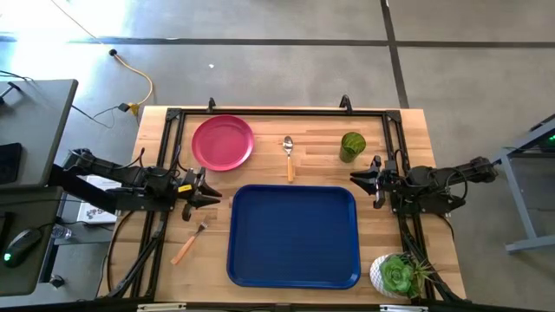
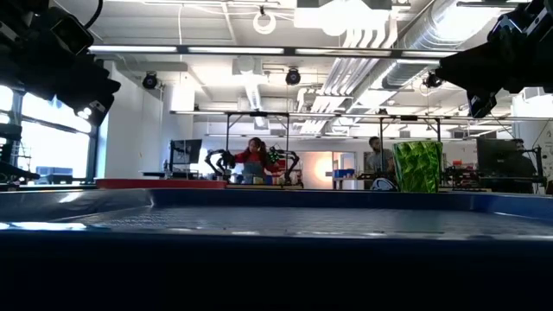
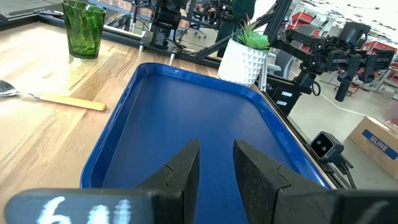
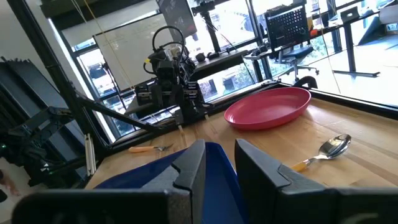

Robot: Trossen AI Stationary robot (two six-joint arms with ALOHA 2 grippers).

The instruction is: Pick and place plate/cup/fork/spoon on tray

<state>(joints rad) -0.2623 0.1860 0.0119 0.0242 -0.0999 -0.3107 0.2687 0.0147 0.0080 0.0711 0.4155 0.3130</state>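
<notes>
Nothing on blue tray (image 1: 293, 236) yet, both claws part-open and empty: send left gripper (image 1: 211, 192) to pink plate (image 1: 223, 142) near table's far-left corner, pinching the rim (probably shallow).

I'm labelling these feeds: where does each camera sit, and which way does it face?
High view: overhead, straight down on the wooden table; both arms show, left gripper, right gripper.
Low view: table height, level across the dark blue rectangular plastic tray into the room; arms hang at the top corners.
Left wrist view: over the tray toward the white-potted succulent; own open fingers below.
Right wrist view: toward the round pink-red plastic plate; own open fingers below.
Both wrist views share the metal spoon.
</notes>
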